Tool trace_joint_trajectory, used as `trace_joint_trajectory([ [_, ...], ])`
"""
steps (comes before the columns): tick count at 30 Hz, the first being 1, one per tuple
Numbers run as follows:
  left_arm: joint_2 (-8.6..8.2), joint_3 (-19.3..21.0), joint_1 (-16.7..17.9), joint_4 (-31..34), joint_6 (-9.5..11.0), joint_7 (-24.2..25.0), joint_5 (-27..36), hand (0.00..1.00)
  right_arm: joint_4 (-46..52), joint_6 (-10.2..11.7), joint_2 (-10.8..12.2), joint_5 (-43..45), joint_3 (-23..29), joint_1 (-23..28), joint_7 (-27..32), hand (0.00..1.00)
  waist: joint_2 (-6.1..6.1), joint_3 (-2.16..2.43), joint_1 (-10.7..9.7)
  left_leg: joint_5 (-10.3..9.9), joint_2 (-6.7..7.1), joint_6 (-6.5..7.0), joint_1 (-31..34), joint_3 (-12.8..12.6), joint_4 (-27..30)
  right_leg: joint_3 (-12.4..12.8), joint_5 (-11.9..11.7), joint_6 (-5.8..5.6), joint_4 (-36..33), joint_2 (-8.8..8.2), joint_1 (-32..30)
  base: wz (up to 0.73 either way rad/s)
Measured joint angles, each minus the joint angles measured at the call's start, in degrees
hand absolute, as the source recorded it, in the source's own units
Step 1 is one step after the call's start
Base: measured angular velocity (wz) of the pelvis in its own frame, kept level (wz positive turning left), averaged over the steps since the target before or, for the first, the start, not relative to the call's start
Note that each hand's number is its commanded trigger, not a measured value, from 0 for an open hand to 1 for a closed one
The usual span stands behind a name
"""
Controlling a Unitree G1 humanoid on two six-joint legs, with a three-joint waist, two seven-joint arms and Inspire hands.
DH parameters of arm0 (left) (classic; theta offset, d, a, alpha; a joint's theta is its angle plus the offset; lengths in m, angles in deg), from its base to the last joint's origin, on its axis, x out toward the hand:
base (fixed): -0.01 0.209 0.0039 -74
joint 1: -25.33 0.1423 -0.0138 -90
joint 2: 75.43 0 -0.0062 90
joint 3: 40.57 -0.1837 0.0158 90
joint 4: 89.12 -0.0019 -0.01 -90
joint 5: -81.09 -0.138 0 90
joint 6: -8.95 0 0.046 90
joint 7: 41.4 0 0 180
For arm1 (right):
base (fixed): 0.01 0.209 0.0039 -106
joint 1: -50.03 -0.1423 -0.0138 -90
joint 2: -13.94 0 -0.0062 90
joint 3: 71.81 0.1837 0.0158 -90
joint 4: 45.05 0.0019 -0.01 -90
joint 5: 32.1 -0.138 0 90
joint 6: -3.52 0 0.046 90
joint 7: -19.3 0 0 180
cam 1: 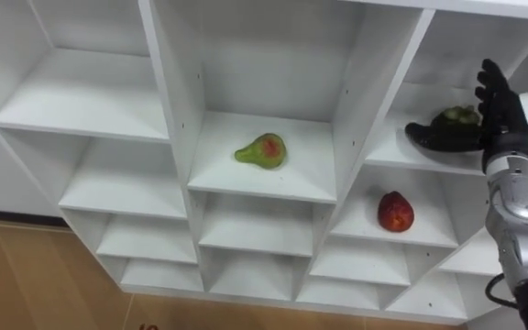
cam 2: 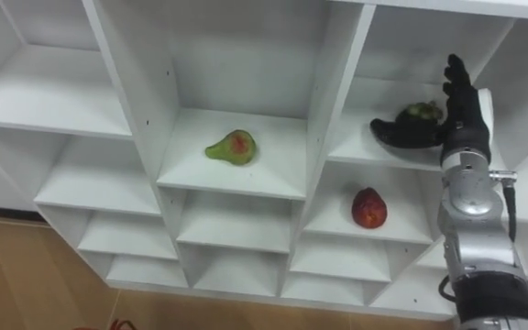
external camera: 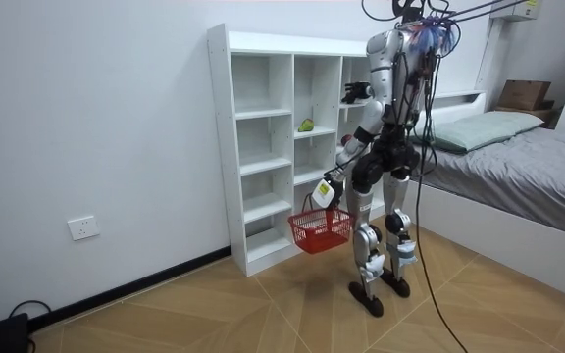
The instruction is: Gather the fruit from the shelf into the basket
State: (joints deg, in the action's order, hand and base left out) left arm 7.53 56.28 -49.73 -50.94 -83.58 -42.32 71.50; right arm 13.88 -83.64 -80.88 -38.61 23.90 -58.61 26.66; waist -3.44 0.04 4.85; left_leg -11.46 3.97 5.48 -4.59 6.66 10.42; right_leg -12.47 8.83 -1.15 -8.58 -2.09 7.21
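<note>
My right hand [cam 1: 505, 126] stood open in the right column of the closet [cam 1: 174, 101], fingers [cam 1: 493, 87] straight and pointing up, thumb [cam 1: 426, 136] stretched out to the left low over the shelf. The dark green fruit [cam 1: 456, 117] sat in the fork between them, just left of my palm and on the far side of the thumb. I could not tell whether it was touching or only very close. It looked roundish and lumpy with a dull, leathery skin and no real long axis, so I judged that curling the fingers down and leftward over its top would be enough to close on it.

This hand was plainly the nearer one. My left hand [external camera: 326, 192] hung low by my thigh, closed on the handle of the red basket [external camera: 320, 230], an open mesh one, as far as the room view let me judge.

One compartment below the hand lay a red fruit [cam 1: 396, 212], matte and plump, near the front edge of its shelf. Further left, in the middle column, a pear [cam 1: 262, 150] rested on its side — smooth green with a red blush, its long axis running left to right with the narrow neck to the left. The shelves were flat, white and smooth, so I expected a nudged fruit to roll.
</note>
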Motion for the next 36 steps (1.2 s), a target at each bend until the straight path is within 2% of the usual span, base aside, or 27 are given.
trace_joint_trajectory([
  [5, 0.25, -0.1, 0.2, -0.5, 0.0, 0.2, 0.0, 1.00, -0.2, 0.0, 0.0, -0.4, 0.0, 0.0, 0.0, 0.00, -0.41, -0.42, -0.1, 0.0, 0.00, -0.13, 0.1, 0.0, -0.1, -0.2, 0.0, 0.00, 0.0, 0.00, 0.0, -0.01],
  [9, 0.30, -0.1, -0.2, -1.5, 0.0, 0.2, 0.0, 1.00, -1.7, 0.1, -0.1, -0.1, 0.0, 0.0, -0.1, 0.00, -0.64, -0.51, -0.1, 0.0, -0.01, -0.25, 0.1, -0.1, -0.1, -0.3, 0.0, 0.00, 0.0, 0.00, 0.1, 0.00],
  [20, 0.36, -0.3, -1.1, -2.5, 0.0, -0.2, 0.5, 1.00, -5.2, 0.4, -0.1, -0.4, -0.2, -0.1, -1.6, 0.00, -1.43, -0.35, 0.1, 0.0, -0.02, -0.26, 0.1, 0.2, 0.4, -0.4, 0.0, 0.01, 0.0, 0.05, 0.3, 0.01],
  [25, 0.85, -0.3, -1.1, -1.6, 0.0, -0.2, 0.3, 1.00, -6.6, 1.2, -0.1, 0.3, -0.3, -0.1, -2.9, 0.00, -1.68, -0.34, -0.1, 0.0, -0.02, -0.34, 0.1, 0.7, 0.2, -0.4, 0.0, 0.01, 0.0, 0.12, 0.4, 0.04],
  [29, 0.88, -0.3, -1.1, -1.2, 0.0, -0.6, 0.4, 1.00, -6.9, 1.2, -0.4, 3.3, -0.4, -0.1, -4.1, 0.00, -1.70, -0.31, -0.1, 0.0, -0.02, -0.36, 0.1, 0.7, 0.3, -1.8, 0.0, 0.01, 0.0, 0.04, 0.4, 0.00],
  [36, 0.89, -0.3, -1.1, -1.2, -0.1, -1.2, 0.4, 1.00, -6.9, 0.8, -0.5, 5.1, -0.4, -0.1, -4.9, 0.00, -1.81, -0.10, -0.1, 0.0, -0.02, -0.38, 0.1, 0.8, 0.3, -2.0, 0.0, 0.01, 0.0, 0.03, 0.5, 0.00],
])
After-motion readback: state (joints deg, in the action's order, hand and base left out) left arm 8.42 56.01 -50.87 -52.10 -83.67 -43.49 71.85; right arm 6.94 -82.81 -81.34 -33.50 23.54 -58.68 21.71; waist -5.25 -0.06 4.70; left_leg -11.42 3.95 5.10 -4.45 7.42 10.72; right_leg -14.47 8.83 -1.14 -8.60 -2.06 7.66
